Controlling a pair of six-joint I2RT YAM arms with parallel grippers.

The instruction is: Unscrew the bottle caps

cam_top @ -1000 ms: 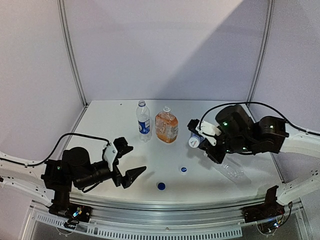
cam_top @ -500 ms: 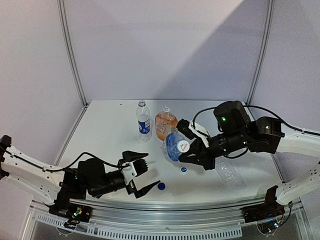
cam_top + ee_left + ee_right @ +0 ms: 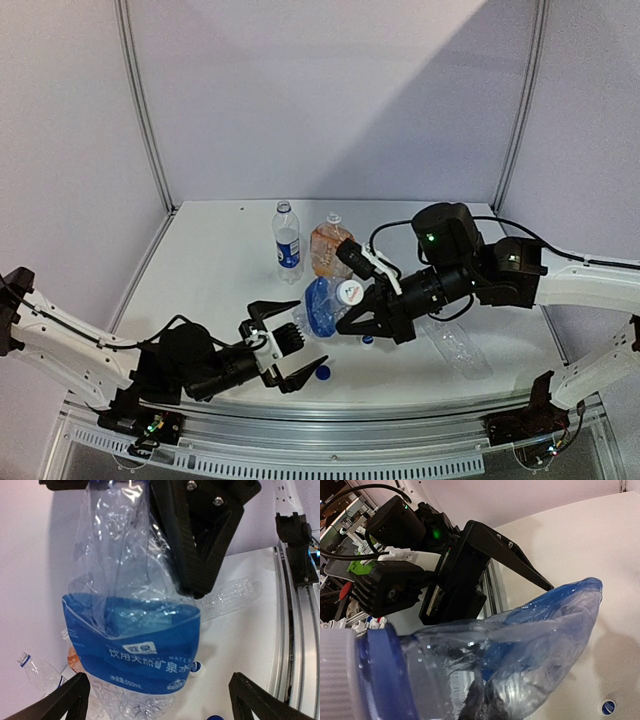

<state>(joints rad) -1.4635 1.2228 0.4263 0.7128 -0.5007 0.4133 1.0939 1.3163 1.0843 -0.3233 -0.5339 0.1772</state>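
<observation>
My right gripper (image 3: 352,318) is shut on a crumpled clear bottle with a blue label (image 3: 322,306), held above the table at mid-front. Its white cap (image 3: 349,292) is screwed on and shows ribbed at the left edge of the right wrist view (image 3: 335,680). My left gripper (image 3: 292,342) is open, its fingertips on either side of the bottle's lower end (image 3: 135,700) without touching it. Two loose caps lie on the table, one blue (image 3: 322,373) and one white (image 3: 368,340).
At the back stand a clear blue-labelled bottle (image 3: 287,240) and a squat orange bottle (image 3: 328,248). A plain clear bottle (image 3: 460,346) lies on its side at the right. The metal rail (image 3: 330,408) runs along the near edge.
The right gripper has carried the bottle left towards the left gripper. The left arm has swung right to meet it, and its jaws have opened wider.
</observation>
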